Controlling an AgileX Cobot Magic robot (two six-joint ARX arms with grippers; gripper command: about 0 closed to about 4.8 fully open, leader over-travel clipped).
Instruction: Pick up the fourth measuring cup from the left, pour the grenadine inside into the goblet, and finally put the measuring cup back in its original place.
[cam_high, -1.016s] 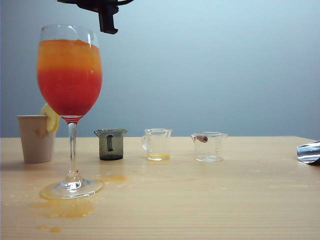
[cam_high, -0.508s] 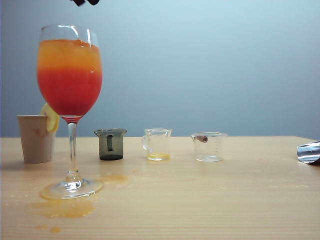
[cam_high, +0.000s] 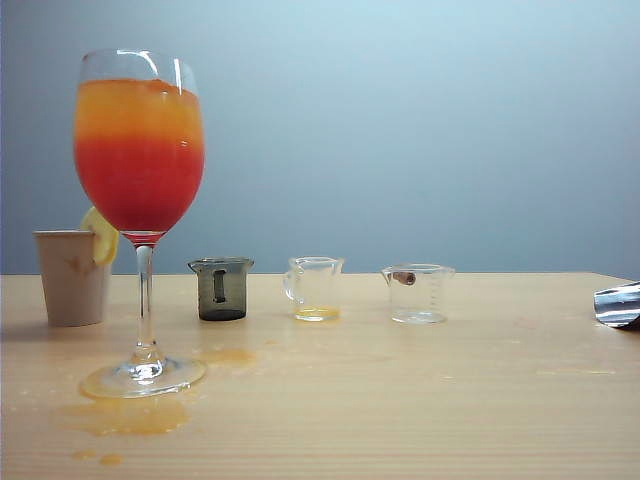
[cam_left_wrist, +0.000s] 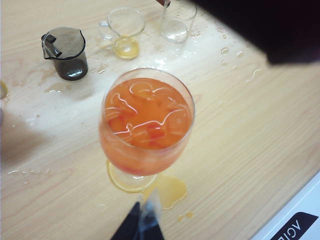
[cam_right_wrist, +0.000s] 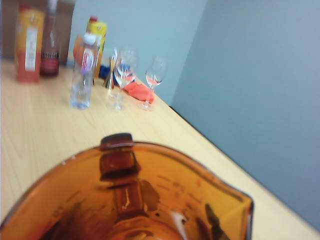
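The goblet (cam_high: 140, 150) stands at the front left of the table, filled almost to the rim, orange on top and the red grenadine (cam_high: 140, 190) below. Seen from above, the goblet (cam_left_wrist: 147, 122) sits just beyond my left gripper (cam_left_wrist: 142, 225), whose fingers meet in a point with nothing between them. The amber fourth measuring cup (cam_right_wrist: 130, 195) fills the right wrist view, held off the table by my right gripper, whose fingers are hidden behind it. I cannot tell if any liquid is left in it. The right gripper is outside the exterior view.
Behind the goblet stand a beige paper cup (cam_high: 72, 277) with a lemon slice, a dark grey cup (cam_high: 221, 290), a clear cup with yellow dregs (cam_high: 315, 290) and another clear cup (cam_high: 417, 293). Orange puddles (cam_high: 130, 412) lie round the goblet's foot. A shiny object (cam_high: 617, 305) sits at the right edge.
The black right gripper that hung above the goblet's rim has risen out of the exterior view. Goblet and cups on the table have stayed put.
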